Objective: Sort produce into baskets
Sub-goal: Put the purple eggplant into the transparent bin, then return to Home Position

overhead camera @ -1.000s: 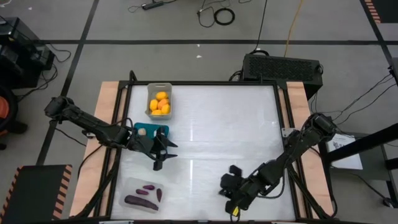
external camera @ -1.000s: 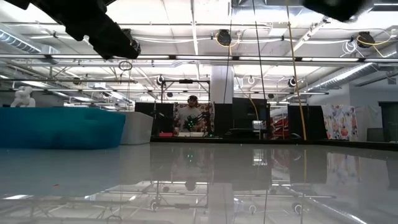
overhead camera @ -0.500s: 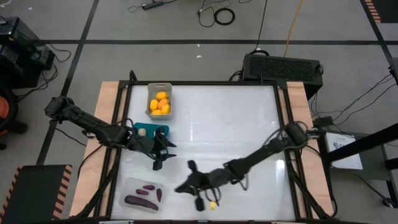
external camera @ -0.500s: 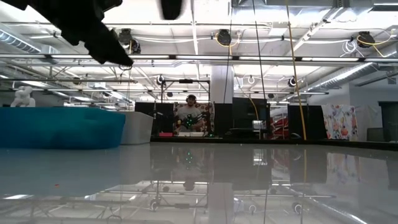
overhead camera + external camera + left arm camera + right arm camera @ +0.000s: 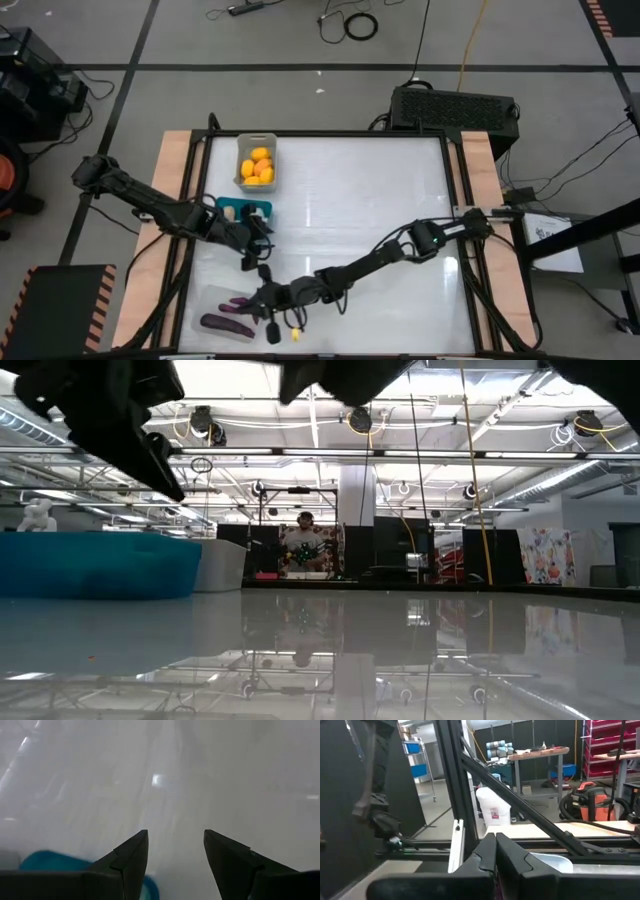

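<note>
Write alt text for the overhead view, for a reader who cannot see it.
Two dark robot arms reach over a white table: the right gripper, shut, is beside a clear bin of purple eggplants, while the left gripper, fingers parted, hangs near a teal bin. A grey bin holds orange fruits.

No readable text, label, brand, number or sign in any view. White bag (image 5: 492, 811) in room behind desk carries small label, print too small to read. Colourful patterned panel (image 5: 548, 556) at far wall shows no legible lettering.
</note>
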`<state>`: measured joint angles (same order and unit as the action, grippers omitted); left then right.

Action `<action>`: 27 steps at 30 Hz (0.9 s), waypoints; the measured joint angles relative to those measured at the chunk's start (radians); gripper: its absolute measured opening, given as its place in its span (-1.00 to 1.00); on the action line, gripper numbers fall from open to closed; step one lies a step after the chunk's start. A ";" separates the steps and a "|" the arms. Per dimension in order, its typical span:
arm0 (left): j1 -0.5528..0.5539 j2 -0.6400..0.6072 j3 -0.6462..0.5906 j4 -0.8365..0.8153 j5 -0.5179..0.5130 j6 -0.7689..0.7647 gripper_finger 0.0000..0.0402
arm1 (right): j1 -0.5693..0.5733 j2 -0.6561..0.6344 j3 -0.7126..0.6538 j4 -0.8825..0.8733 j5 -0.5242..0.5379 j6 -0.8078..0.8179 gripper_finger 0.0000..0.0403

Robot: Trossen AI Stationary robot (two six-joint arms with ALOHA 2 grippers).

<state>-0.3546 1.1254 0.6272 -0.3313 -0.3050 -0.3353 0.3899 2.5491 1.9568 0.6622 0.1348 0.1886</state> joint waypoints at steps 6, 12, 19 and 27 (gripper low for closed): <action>0.003 -0.001 0.001 -0.042 -0.052 -0.015 0.00 | -0.001 0.057 0.056 -0.072 -0.012 -0.004 -1.00; 0.002 0.000 0.000 -0.074 -0.085 -0.003 0.00 | -0.005 0.057 0.056 -0.123 -0.012 -0.024 -1.00; 0.002 0.000 0.000 -0.078 -0.094 0.008 0.00 | -0.005 0.014 0.056 -0.237 -0.064 -0.070 -0.77; 0.002 0.000 0.000 -0.079 -0.123 0.009 0.00 | -0.009 -0.149 0.056 -0.563 -0.063 -0.196 -0.44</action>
<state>-0.3527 1.1255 0.6273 -0.4099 -0.4280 -0.3266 0.3805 2.4003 2.0129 0.0991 0.0719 -0.0074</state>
